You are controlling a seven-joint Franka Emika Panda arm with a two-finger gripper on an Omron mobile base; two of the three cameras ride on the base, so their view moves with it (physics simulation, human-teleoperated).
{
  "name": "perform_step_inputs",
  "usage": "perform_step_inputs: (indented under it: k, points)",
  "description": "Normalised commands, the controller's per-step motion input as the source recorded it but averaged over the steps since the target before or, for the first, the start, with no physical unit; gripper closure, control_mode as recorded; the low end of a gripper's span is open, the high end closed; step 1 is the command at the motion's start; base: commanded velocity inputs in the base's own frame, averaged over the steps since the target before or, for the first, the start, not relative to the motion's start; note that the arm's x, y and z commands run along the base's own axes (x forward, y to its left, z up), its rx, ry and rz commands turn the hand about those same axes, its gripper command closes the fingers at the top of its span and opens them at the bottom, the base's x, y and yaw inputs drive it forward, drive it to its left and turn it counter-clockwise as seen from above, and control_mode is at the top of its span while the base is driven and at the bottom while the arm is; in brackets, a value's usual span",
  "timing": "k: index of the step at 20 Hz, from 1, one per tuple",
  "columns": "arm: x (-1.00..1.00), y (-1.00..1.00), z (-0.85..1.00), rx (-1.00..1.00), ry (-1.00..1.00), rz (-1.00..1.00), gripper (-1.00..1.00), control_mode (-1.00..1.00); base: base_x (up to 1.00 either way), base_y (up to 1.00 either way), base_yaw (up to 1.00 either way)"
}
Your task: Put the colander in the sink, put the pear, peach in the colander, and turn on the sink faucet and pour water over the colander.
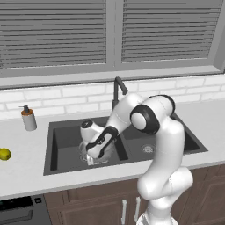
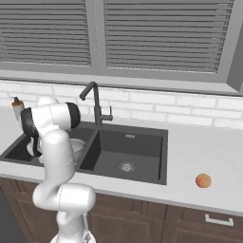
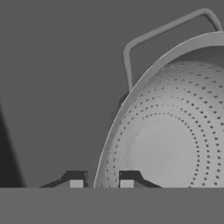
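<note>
Low in the frame's centre-left, the gripper point(image 3: 101, 183) has its open fingers astride the colander's rim, apparently to set it level in the sink point(image 1: 61, 145), while the pear point(image 1: 4, 154) waits at far left.

text: none legible | labels: none | brands: none | numbers: none | signs: none
</note>
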Motion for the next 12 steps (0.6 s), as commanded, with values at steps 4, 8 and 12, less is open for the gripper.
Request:
perform_step_inputs:
  k: [4,8,12]
  points:
    - [0.37,0.00,-0.22,0.00,-0.05,-0.02,1.00,-1.00,0.00,0.00,0.00]
    - [0.40,0.00,-0.15,0.00,-0.05,-0.03,1.00,-1.00,0.00,0.00,0.00]
    - [0.24,0.00,-0.06,0.00,-0.03,-0.04,1.00,-1.00,0.00,0.00,0.00]
